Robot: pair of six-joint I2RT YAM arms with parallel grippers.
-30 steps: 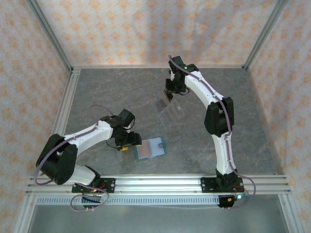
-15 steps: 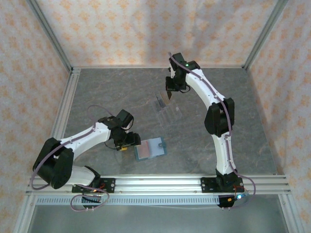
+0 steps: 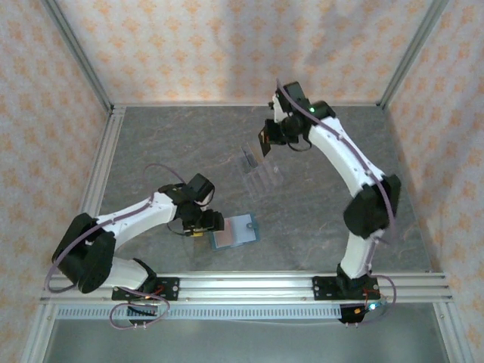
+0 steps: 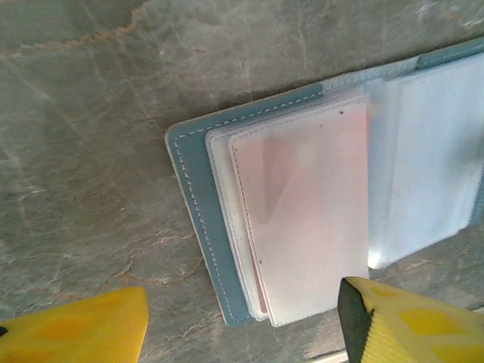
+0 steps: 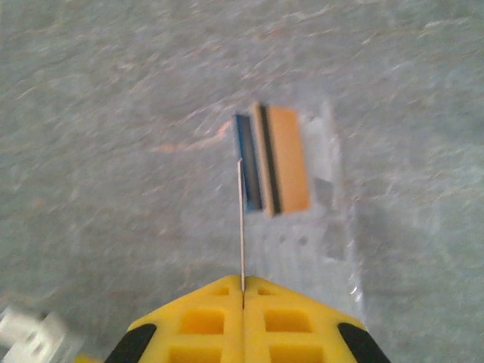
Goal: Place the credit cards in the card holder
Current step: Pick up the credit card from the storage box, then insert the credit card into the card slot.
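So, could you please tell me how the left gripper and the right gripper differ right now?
The left gripper is open; the right gripper is shut. The left gripper holds nothing; the right gripper pinches a thin card. The left gripper hovers over the open card holder; the right gripper is above the clear rack. Both have yellow fingers.

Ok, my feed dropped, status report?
Left end effector open at card holder, lying open. Right end effector shut on card near clear rack.

The top camera looks down over the whole table point(image 3: 166, 151) from behind. Both wrist cameras face it closely; the left shares the card holder point(image 4: 193, 204) with the top.
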